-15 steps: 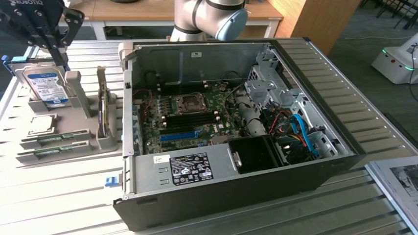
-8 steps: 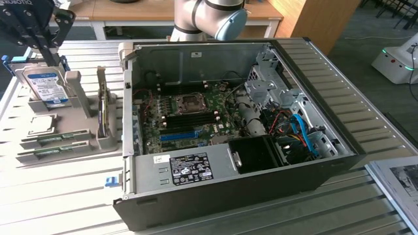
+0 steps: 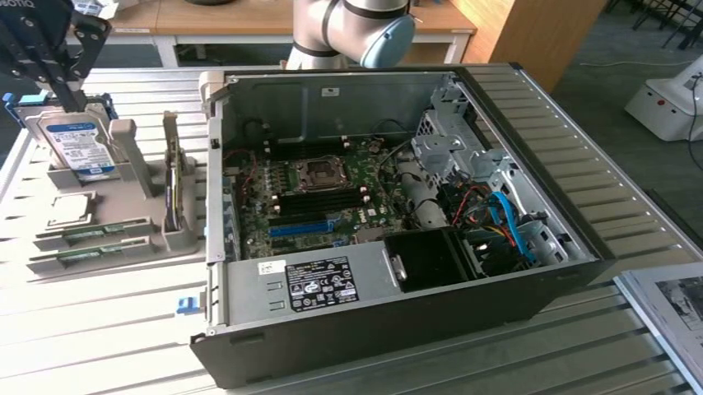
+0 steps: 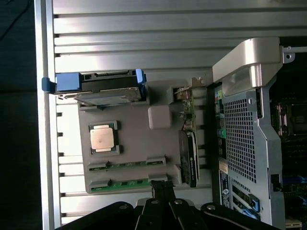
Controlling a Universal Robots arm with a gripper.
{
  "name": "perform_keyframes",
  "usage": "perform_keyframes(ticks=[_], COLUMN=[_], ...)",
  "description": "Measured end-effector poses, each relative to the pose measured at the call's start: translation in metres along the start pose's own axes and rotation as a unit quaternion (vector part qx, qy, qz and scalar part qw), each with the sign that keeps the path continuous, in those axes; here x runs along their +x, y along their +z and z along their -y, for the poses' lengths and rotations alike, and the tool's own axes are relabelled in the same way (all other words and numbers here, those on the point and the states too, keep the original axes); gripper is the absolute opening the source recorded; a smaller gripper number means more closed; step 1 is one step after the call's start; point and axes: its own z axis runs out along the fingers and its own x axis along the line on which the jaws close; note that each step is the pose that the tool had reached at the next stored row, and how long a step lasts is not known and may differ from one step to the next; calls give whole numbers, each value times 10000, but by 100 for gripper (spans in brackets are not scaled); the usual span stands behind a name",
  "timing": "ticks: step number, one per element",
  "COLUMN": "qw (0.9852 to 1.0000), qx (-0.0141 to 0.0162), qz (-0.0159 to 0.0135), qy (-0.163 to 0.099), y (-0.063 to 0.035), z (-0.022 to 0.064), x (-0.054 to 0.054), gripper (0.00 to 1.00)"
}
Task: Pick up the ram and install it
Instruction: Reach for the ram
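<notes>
Two green ram sticks stand on edge in slots of the grey parts tray (image 3: pixel 132 247), at its near edge in the exterior view: one ram stick (image 3: pixel 94 232) (image 4: pixel 127 164) and a second ram stick (image 3: pixel 86 256) (image 4: pixel 125 184) beside it. My black gripper (image 3: pixel 74 104) (image 4: pixel 163 188) hangs above the tray with its fingers together and nothing between them. In the exterior view it is over the tray's far end, above the hard drive. In the wrist view its tips sit just past the outer ram stick.
The tray also holds a blue-labelled hard drive (image 3: pixel 79 146) (image 4: pixel 100 88) standing upright, a square silver processor (image 3: pixel 68 210) (image 4: pixel 102 138) and an upright card (image 3: pixel 173 177) (image 4: pixel 189 155). The open computer case (image 3: pixel 528 164) (image 4: pixel 244 143), motherboard (image 3: pixel 318 193) exposed, lies at the exterior view's right.
</notes>
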Motion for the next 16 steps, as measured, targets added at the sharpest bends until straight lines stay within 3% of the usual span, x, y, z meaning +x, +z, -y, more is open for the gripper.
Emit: perform_keyframes(ticks=[16], qw=[10000], qx=[0], qz=[0], qy=[0], y=[-4], z=[21], x=[278], gripper=[10])
